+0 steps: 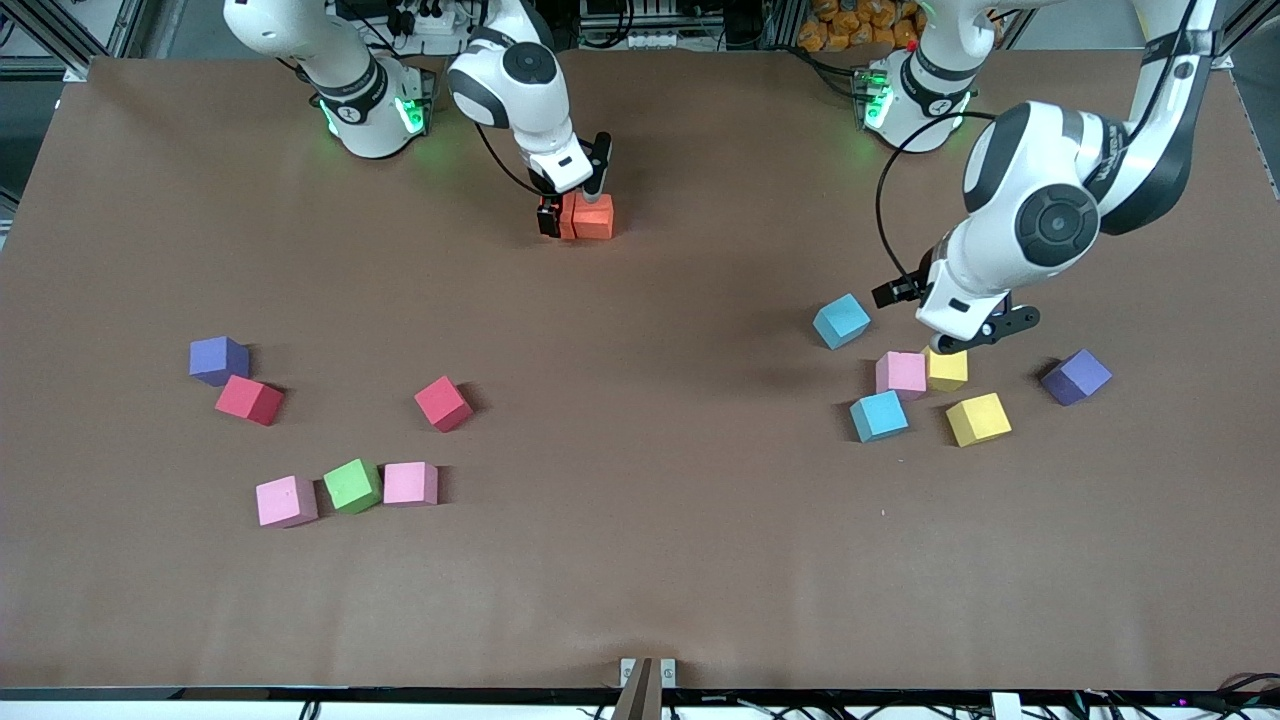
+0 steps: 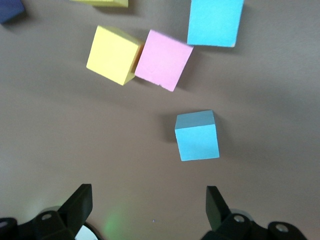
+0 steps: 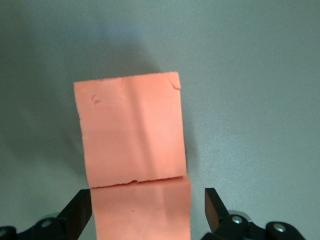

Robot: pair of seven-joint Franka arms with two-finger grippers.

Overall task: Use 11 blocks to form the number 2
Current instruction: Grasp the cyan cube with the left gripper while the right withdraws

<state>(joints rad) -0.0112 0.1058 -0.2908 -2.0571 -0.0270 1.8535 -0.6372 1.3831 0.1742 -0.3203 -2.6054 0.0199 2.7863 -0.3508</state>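
Two orange blocks (image 1: 590, 216) sit touching, side by side, on the surface (image 1: 640, 560) near the right arm's base. Likely the start of the 2's top row, which would explain laying them flush and square.

Your right pincer (image 1: 572, 214) is down around the orange block toward the right arm's end; its fingers stand apart, clear of the foam on both sides (right wrist view shows gaps at each finger). Read it as a release: the block rests on the surface, not in a grip.

Your left pincer (image 1: 958, 342) hangs over the cluster at the left arm's end, fingers wide, holding nothing. Below it: a light blue block (image 2: 197, 135) standing alone, then a pink block (image 2: 163, 59) touching a yellow block (image 2: 113, 54), and a second blue (image 2: 215, 22) close by. In the wrist view, the lone blue lies nearest its fingers (probably the next pick, being free on all sides).

Toward the right arm's end:
- two red blocks (image 1: 249, 399), well apart
- a row of pink (image 1: 286, 500), green (image 1: 352, 485), pink (image 1: 411, 483)

Purple cubes (image 1: 218, 359) are at both ends of the surface; leave them.

The digit is barely begun: nine blocks to go.
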